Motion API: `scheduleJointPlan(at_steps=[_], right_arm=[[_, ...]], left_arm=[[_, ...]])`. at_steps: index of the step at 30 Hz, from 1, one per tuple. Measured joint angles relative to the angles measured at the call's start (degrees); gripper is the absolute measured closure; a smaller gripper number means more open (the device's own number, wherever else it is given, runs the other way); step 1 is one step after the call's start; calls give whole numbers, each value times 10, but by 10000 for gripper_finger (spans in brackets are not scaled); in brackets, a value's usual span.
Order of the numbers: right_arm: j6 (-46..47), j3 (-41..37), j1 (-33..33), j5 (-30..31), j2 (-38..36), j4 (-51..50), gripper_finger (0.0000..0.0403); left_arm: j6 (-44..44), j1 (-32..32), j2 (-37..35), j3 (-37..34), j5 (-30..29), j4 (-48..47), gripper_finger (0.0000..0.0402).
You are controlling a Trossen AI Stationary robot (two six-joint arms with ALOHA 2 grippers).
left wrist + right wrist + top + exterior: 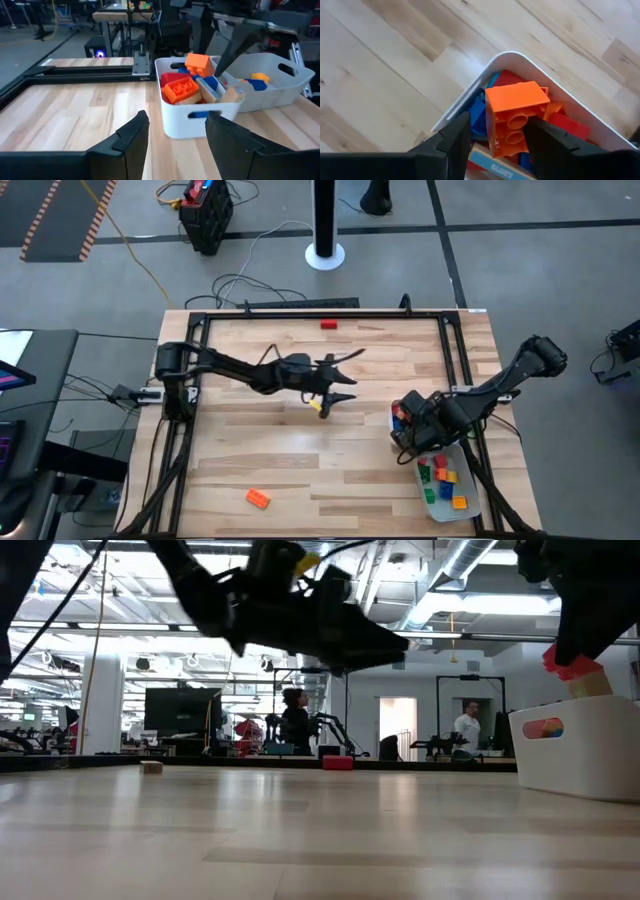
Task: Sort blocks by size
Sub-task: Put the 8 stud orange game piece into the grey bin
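Right gripper is open at an orange brick above the heaped white tray near the bench's right edge; left gripper hovers mid-bench, fingers released

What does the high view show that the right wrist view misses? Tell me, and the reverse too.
Only the high view shows the left gripper open over mid-table, a loose orange brick near the front edge, a red brick at the far edge, and the second tray. Only the right wrist view shows the right gripper open at an orange block. Both show the bin of bricks on the wooden table.
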Motion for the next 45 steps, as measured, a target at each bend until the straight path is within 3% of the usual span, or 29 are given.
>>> scheduleJointPlan(at_steps=[8, 16, 23, 36, 45], right_arm=[[-42, 0, 10, 16, 1, 0, 198], [-99, 0, 16, 55, 5, 8, 198], [-105, -10, 14, 35, 43, -11, 198], [-86, -4, 39, 27, 56, -29, 216], [-66, -3, 42, 30, 56, -24, 225]], left_arm=[[-2, -5, 49, 87, 14, -6, 217], [-66, -20, 135, 171, -2, -6, 217], [-105, -31, 161, 247, -4, -52, 217], [-146, -54, 163, 274, -39, -82, 217], [-174, -47, 265, 357, 5, -103, 217]])
